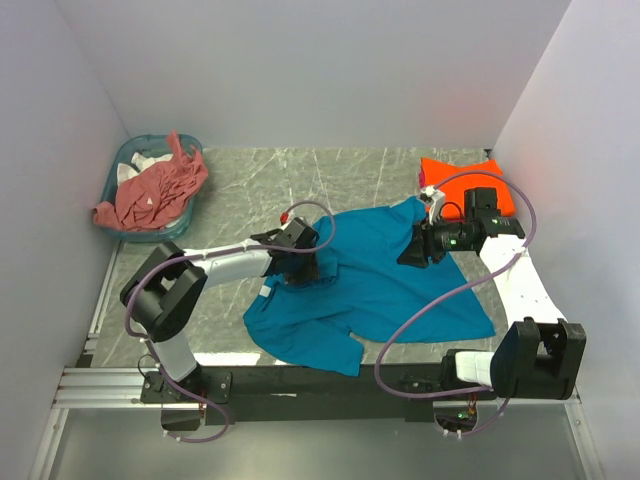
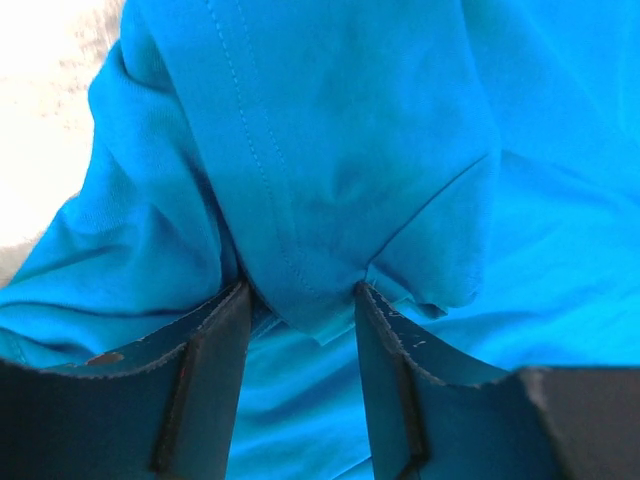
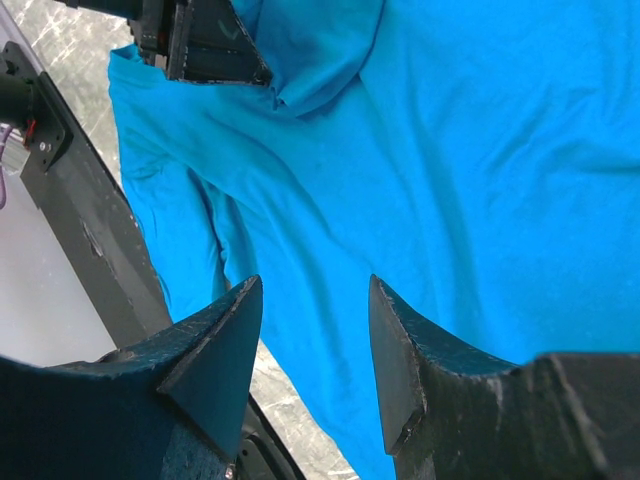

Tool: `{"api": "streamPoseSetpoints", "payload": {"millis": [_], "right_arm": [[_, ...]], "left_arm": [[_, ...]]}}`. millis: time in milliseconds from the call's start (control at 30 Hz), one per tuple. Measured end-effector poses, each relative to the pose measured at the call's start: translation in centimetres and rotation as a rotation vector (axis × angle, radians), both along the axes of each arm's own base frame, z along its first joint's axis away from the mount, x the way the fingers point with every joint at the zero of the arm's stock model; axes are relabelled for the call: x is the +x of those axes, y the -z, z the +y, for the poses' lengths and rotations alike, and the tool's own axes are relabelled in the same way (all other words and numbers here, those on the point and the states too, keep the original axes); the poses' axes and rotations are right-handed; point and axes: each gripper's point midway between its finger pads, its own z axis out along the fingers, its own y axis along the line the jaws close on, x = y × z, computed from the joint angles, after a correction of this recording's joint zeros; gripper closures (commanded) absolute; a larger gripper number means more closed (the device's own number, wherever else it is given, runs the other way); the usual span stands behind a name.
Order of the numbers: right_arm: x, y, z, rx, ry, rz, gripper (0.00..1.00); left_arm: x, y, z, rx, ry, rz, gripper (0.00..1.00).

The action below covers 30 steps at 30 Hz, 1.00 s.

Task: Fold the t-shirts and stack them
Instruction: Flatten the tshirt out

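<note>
The teal-blue t-shirt (image 1: 390, 290) lies spread and rumpled in the middle of the table. My left gripper (image 1: 305, 265) rests on its left part; in the left wrist view its jaws (image 2: 300, 290) stand apart with a stitched fold of the teal cloth (image 2: 330, 150) between the tips. My right gripper (image 1: 410, 252) is open and empty, hovering over the shirt's upper right part (image 3: 450, 150), nothing between its fingers (image 3: 315, 285). The orange t-shirt (image 1: 465, 180) lies folded at the back right. The salmon-pink t-shirt (image 1: 155, 190) is heaped in the basket.
The teal plastic basket (image 1: 118, 175) stands at the back left by the wall. White walls close in the left, back and right sides. The black base rail (image 1: 330, 380) runs along the near edge. The left gripper also shows in the right wrist view (image 3: 215, 50).
</note>
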Motion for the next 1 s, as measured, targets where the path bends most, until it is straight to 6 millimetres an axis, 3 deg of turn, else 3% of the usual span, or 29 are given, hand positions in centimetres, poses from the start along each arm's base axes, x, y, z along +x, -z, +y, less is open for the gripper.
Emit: {"api": "streamPoseSetpoints", "payload": {"millis": [367, 600, 733, 833, 1000], "right_arm": [[-0.1, 0.0, 0.0, 0.001, -0.001, 0.003, 0.46], [-0.2, 0.1, -0.1, 0.0, -0.002, 0.006, 0.46], [-0.3, 0.0, 0.0, 0.005, -0.005, 0.008, 0.46], [-0.3, 0.0, -0.1, 0.005, -0.006, 0.008, 0.46], [-0.4, 0.0, 0.0, 0.008, -0.01, 0.006, 0.46]], "left_arm": [[0.0, 0.4, 0.1, -0.023, -0.051, -0.001, 0.7], [0.8, -2.4, 0.3, -0.04, -0.069, -0.078, 0.74], [1.8, -4.2, 0.5, -0.057, -0.077, -0.124, 0.88], [2.5, -4.6, 1.1, -0.059, -0.083, -0.137, 1.0], [3.4, -4.6, 2.2, -0.055, -0.094, -0.137, 1.0]]}}
